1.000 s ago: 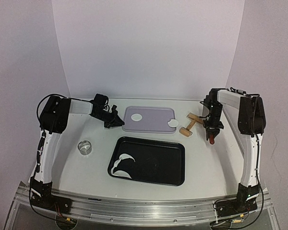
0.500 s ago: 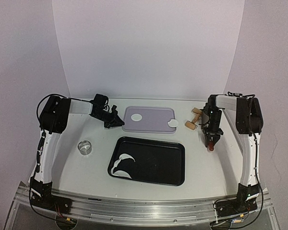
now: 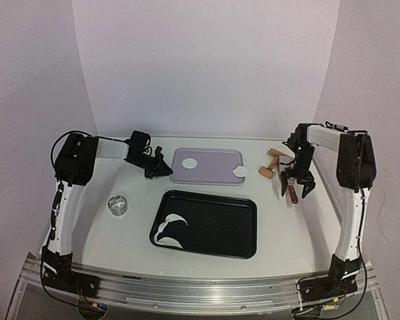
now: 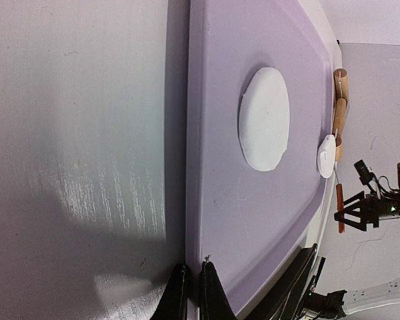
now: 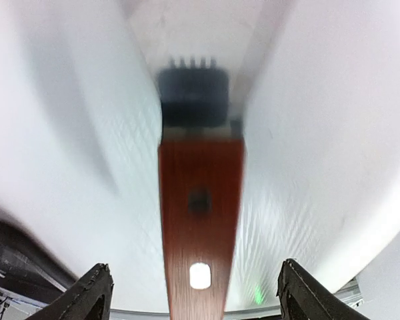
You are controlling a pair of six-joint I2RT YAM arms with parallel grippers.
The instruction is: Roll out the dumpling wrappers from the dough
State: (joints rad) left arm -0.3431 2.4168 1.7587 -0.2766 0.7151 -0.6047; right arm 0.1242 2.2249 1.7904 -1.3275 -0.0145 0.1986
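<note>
Since a moment ago the right gripper (image 3: 297, 191) has let go. Its jaws now stand wide apart, and the tool with the reddish-brown handle (image 5: 200, 220) lies on the white table (image 3: 113, 240) between the fingertips, touching neither. Its long side runs away from the wrist camera, with the black head at the far end. The wooden rolling pin (image 3: 272, 164) has shifted too and now lies further back, just left of that gripper. The purple tray (image 3: 213, 175) at the back holds two dumpling wrappers (image 4: 265, 119), both flat and round, so neither has a long side. One sits in the tray's left half, and the other wrapper (image 3: 240, 172) rests at the right rim, near the rolling pin. The black tray (image 3: 220, 247) in front holds the dough (image 3: 168, 230), thin white curved strips lying flat in its near left corner. Together they form an arc that bows to the left. A small metal ring (image 3: 119, 205) stands on the table left of the black tray. The left gripper (image 4: 190, 293) has its jaws squeezed together, with the tips right at the left edge of the purple tray.
</note>
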